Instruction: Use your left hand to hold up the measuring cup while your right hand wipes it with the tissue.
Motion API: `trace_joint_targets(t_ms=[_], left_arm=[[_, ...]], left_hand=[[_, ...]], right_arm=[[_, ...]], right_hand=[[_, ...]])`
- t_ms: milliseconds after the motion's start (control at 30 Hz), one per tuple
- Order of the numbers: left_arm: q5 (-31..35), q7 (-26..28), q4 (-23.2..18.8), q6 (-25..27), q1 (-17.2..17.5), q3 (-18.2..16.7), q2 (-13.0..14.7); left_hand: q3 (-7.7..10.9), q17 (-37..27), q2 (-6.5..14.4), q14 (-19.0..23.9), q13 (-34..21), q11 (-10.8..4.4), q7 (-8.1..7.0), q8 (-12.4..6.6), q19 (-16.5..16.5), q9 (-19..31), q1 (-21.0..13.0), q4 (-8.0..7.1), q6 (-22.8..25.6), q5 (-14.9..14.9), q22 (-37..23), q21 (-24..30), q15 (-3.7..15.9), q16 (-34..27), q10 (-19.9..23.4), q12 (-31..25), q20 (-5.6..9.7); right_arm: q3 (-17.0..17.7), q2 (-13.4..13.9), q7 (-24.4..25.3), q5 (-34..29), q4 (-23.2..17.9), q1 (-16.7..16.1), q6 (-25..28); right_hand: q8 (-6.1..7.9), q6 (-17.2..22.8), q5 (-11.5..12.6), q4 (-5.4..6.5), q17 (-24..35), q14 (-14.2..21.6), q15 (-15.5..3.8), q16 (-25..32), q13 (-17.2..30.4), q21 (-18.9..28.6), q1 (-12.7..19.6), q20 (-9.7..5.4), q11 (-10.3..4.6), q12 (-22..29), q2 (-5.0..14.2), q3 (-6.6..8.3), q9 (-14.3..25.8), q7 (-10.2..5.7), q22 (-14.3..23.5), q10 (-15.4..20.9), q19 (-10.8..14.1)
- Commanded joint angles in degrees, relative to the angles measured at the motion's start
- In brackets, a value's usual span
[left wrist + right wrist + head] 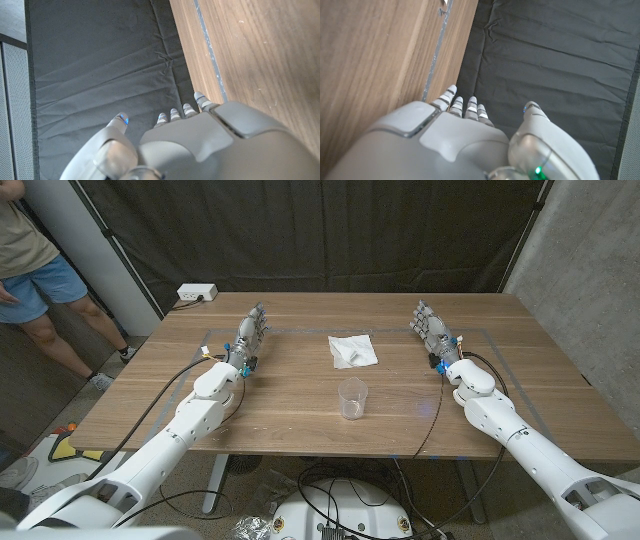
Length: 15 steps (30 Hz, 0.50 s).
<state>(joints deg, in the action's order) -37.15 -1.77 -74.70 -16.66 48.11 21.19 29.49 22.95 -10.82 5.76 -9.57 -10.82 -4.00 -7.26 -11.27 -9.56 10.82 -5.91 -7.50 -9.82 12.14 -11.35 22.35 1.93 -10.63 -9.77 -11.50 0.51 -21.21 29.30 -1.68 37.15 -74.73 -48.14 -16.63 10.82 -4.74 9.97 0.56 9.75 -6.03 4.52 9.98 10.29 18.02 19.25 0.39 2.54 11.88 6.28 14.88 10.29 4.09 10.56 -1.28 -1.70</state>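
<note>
A clear plastic measuring cup [352, 398] stands upright on the wooden table [300, 395], near the middle toward the front edge. Behind it lies a crumpled white tissue [352, 350]. My left hand [251, 336] is held edge-down above the left side of the table, fingers straight and apart, holding nothing. My right hand [432, 329] is held the same way above the right side, also with nothing in it. Both hands are well apart from the cup and the tissue. In the wrist views the left hand [200, 140] and right hand [455, 140] point along the table toward the black curtain.
A white power strip [196, 293] sits at the table's far left corner. A black curtain [320, 230] hangs behind the table. A person [30, 270] in blue shorts stands at the far left beyond the table. Cables run along both arms.
</note>
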Motion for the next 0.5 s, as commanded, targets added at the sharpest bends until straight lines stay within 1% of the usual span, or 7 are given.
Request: trace_joint_targets(t_ms=[33, 300, 500], left_arm=[[0.7, -0.7, 0.0, -0.3, -0.4, 0.4, 0.3], [1.6, -0.3, -0.5, -0.3, -0.2, 0.6, 0.8], [2.4, 0.1, -1.4, 0.1, 0.0, 0.7, 1.6]], left_hand=[[0.30, 0.0, -0.5, -7.7, -0.3, -0.15, -0.25, -0.34, -4.2, 0.3, -0.8, 0.19, -11.9, 0.3, -0.1, 0.3, 0.94, -0.3, -9.5, -0.3, -0.07], [0.25, 0.0, -1.0, -7.8, -0.3, -0.27, -0.24, -0.25, -4.4, 0.2, -1.3, 0.66, -12.1, 0.3, 0.0, 0.2, 0.91, -0.2, -9.7, -0.3, -0.10], [0.23, 0.1, -1.6, -7.7, -0.3, -0.46, -0.21, -0.19, -4.3, 0.2, -2.0, 1.41, -12.3, 0.3, 0.0, 0.2, 0.80, -0.2, -9.8, -0.2, -0.10]], right_arm=[[-0.2, 0.4, 0.4, -0.5, -0.6, -0.3, 0.2], [-0.3, 0.5, 0.5, -0.9, -0.8, -0.2, 0.3], [-0.6, 0.4, 0.2, -1.0, -0.6, 0.0, 0.3]], right_hand=[[0.23, -0.4, 0.3, -0.13, 0.1, -0.3, 0.04, 0.4, 0.2, 0.3, 0.6, 0.08, 0.59, 0.3, -0.09, 0.23, 0.2, -0.05, 0.3, 0.0, -0.4], [0.22, -0.3, 0.2, -0.29, 0.1, -0.3, 0.03, 0.4, 0.2, 0.2, 0.6, 0.09, 0.66, 0.3, -0.07, 0.19, 0.2, -0.08, 0.3, 0.0, -0.4], [0.21, -0.3, 0.2, -0.42, 0.1, -0.2, 0.16, 0.4, 0.2, 0.1, 0.6, 0.20, 0.73, 0.3, -0.05, 0.16, 0.2, -0.12, 0.3, 0.2, -0.3]])
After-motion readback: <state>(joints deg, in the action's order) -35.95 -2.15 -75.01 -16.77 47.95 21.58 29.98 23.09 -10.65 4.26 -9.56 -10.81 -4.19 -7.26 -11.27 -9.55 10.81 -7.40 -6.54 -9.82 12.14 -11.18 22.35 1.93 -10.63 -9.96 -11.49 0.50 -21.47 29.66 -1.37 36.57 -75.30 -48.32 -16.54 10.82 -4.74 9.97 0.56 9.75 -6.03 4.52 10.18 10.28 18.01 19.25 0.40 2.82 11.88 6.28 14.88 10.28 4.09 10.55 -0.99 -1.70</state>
